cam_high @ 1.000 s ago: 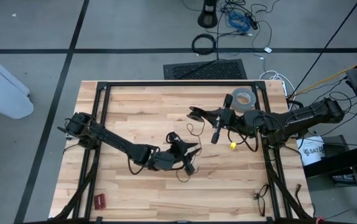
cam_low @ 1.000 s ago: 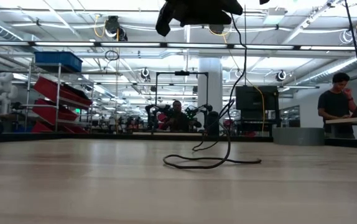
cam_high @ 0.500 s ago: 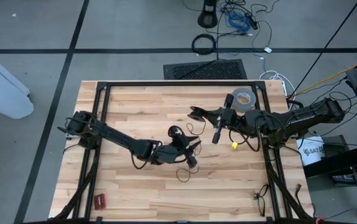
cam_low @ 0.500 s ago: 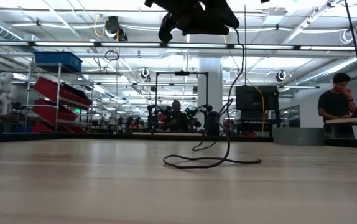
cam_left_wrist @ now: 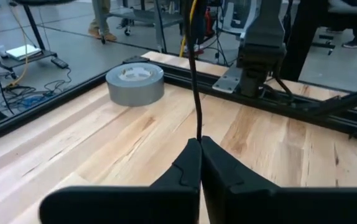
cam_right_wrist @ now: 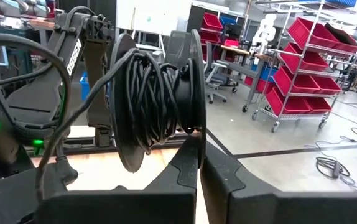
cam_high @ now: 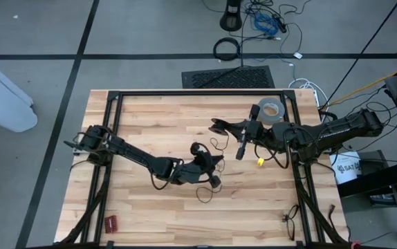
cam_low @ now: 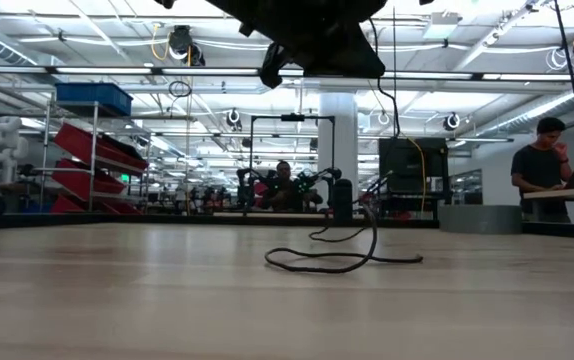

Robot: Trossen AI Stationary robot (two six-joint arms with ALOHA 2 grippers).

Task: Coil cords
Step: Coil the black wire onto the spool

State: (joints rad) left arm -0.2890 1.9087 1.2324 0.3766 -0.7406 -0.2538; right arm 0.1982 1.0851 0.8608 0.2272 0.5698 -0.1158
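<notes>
My left jaws [cam_left_wrist: 199, 144] pinch the cord [cam_left_wrist: 196, 93] at frame centre; right jaws [cam_right_wrist: 201, 149] clamp the spool [cam_right_wrist: 157, 106]. A thin grip may slip under tension.

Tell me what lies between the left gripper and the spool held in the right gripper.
In the high view, between the left gripper and the spool runs only the thin black cord, looping over bare wooden table.

High view straight down on table [cam_high: 150, 117]; low view level across it; wrist views close.
</notes>
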